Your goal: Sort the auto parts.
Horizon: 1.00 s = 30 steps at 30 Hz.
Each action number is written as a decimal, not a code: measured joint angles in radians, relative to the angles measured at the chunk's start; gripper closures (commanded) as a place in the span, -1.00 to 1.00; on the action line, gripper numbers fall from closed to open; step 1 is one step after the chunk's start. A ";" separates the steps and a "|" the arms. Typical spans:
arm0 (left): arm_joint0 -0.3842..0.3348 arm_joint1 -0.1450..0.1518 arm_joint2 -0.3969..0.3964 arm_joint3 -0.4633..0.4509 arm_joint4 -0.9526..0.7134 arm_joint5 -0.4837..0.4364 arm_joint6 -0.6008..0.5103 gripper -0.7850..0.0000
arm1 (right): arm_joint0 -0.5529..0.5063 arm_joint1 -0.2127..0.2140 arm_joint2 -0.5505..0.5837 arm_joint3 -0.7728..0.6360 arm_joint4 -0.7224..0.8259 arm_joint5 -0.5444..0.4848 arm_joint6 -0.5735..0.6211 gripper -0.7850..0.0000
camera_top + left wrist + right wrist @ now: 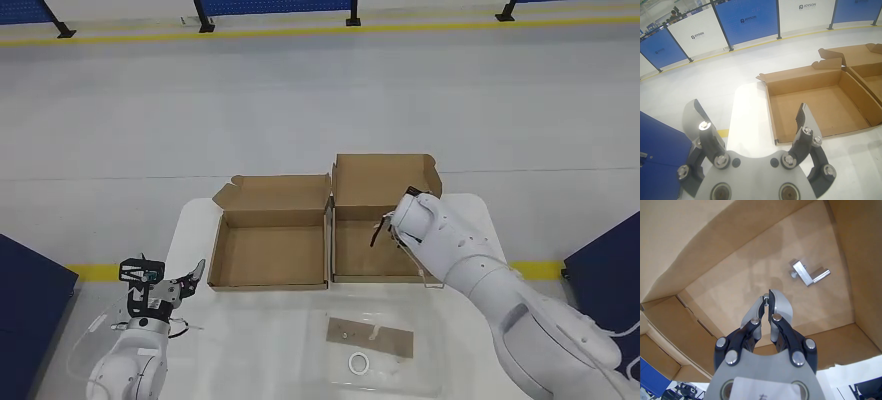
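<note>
Two open cardboard boxes stand side by side: the left box (268,250) (821,106) and the right box (362,240) (734,256). My right gripper (766,300) (383,228) hangs over the right box's floor, shut on a small metal bolt (766,299). A shiny metal bracket with a pin (807,273) lies on that box's floor. My left gripper (751,115) (168,285) stands open over the table's left front, short of the left box, holding nothing.
A clear plastic bin (375,355) lies near the table's front, with a brown card (370,337) and a white ring (359,362) in it. Blue and white barrier panels (745,20) stand across the floor behind.
</note>
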 measured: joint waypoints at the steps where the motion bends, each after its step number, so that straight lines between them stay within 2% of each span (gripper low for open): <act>1: 0.000 0.000 0.000 0.000 0.000 0.000 0.000 -1.00 | 0.002 -0.004 0.000 0.009 0.000 -0.002 0.000 1.00; 10: 0.000 0.000 0.000 0.000 0.000 0.000 0.000 -1.00 | 0.020 -0.041 -0.001 0.093 -0.007 -0.021 0.016 1.00; 11: 0.000 0.000 0.000 0.000 0.000 0.000 0.000 -1.00 | 0.022 -0.045 -0.001 0.102 -0.009 -0.024 0.017 0.94; 12: 0.000 0.000 0.000 0.000 0.000 0.000 0.000 -1.00 | 0.024 -0.048 -0.001 0.108 -0.010 -0.026 0.019 0.82; 13: 0.000 0.000 0.000 0.000 0.000 0.000 0.000 -1.00 | 0.025 -0.051 -0.001 0.115 -0.012 -0.028 0.020 0.47; 14: 0.000 0.000 0.000 0.000 0.000 0.000 0.000 -1.00 | 0.027 -0.054 -0.001 0.121 -0.014 -0.029 0.020 0.22; 16: 0.000 0.000 0.000 0.000 0.000 0.000 0.000 -1.00 | 0.031 -0.061 0.001 0.132 -0.015 -0.034 0.022 -0.05; 17: 0.000 0.000 0.000 0.000 0.000 0.000 0.000 -1.00 | 0.033 -0.064 0.002 0.137 -0.016 -0.037 0.022 -0.51; 18: 0.000 0.000 0.000 0.000 0.000 0.000 0.000 -1.00 | 0.035 -0.067 0.005 0.142 -0.016 -0.040 0.021 -0.60; 20: 0.000 0.000 0.000 0.000 0.000 0.000 0.000 -1.00 | 0.039 -0.071 0.010 0.150 -0.016 -0.047 0.017 -0.95; 21: 0.000 0.000 0.000 0.000 0.000 0.000 0.000 -1.00 | 0.040 -0.072 0.013 0.152 -0.016 -0.051 0.015 -1.00; 26: 0.000 0.000 0.000 0.000 0.000 0.000 0.000 -1.00 | 0.051 -0.070 0.033 0.135 -0.019 -0.078 0.026 -1.00; 30: 0.000 0.000 0.000 0.000 0.000 0.000 0.000 -1.00 | 0.058 -0.047 0.060 0.065 -0.037 -0.087 0.051 -1.00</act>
